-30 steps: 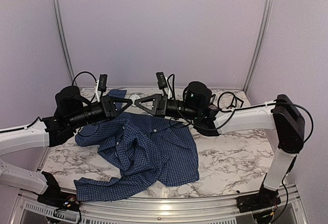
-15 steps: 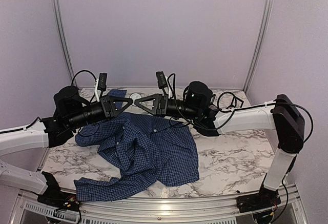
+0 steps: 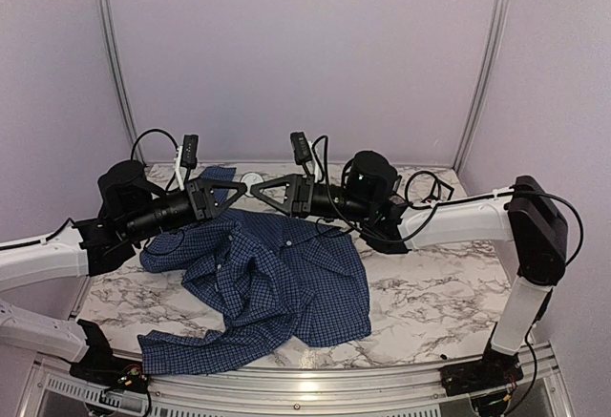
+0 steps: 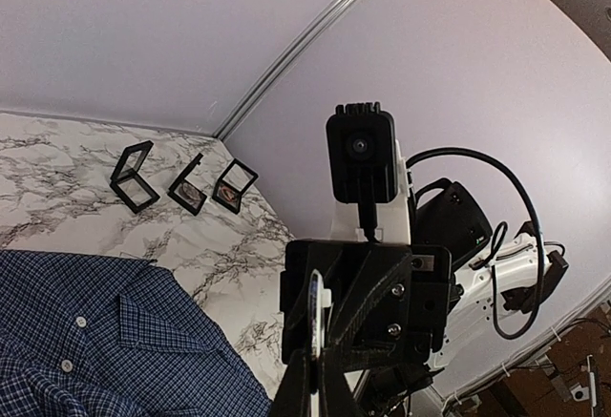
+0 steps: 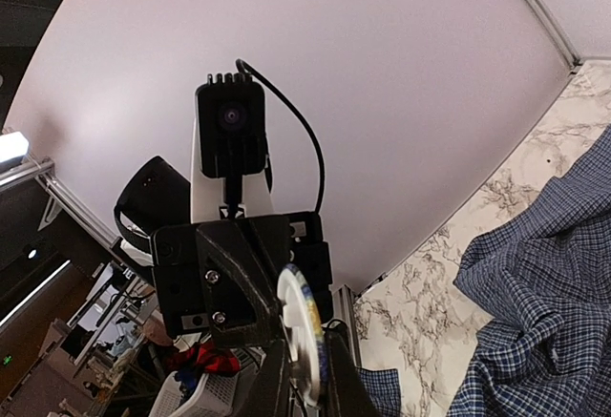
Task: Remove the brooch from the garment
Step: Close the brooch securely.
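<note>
Fingertips point(image 4: 292, 396) of the left gripper point(image 4: 313, 379) are closed on the lower edge of the brooch point(image 4: 313, 307). The brooch stands edge-on between them as a thin pale disc with a blue rim. The right gripper point(image 5: 304, 393) faces it tip to tip, with a finger close on either side of the same disc. From the right wrist the disc shows a white face with blue and yellow at the rim. Whether the right fingers press on it cannot be told.

The brooch is held in the air between the two grippers, apart from the shirt point(image 3: 286, 279). From above, both arms reach in roughly level from left and right and meet over the far part of the shirt. The shirt is dark blue and finely checked. It lies crumpled on the marble-patterned table point(image 3: 439, 293), left of centre, with its collar and pale buttons showing below the left gripper. Three small black frame boxes point(image 4: 188, 185) stand in a row at the far right of the table, well apart from the shirt.
</note>
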Action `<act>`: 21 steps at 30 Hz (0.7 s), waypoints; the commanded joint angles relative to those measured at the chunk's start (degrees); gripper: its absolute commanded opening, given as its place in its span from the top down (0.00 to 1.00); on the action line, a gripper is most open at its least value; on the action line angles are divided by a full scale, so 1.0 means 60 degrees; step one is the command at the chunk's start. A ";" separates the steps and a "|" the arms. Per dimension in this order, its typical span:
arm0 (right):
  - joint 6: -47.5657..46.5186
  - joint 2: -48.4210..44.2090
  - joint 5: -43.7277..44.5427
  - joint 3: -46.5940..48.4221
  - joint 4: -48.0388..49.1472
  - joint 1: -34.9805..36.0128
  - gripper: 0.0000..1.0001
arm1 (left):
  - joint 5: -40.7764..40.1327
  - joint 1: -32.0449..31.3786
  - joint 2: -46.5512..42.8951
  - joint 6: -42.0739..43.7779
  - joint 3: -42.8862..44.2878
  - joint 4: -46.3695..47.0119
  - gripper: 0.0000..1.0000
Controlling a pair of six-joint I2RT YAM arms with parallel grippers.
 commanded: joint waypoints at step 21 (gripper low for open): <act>0.0277 0.0166 -0.0078 0.0186 -0.0074 -0.0081 0.92 | -0.0328 -0.0358 -0.0315 0.0641 0.0261 -0.0299 1.00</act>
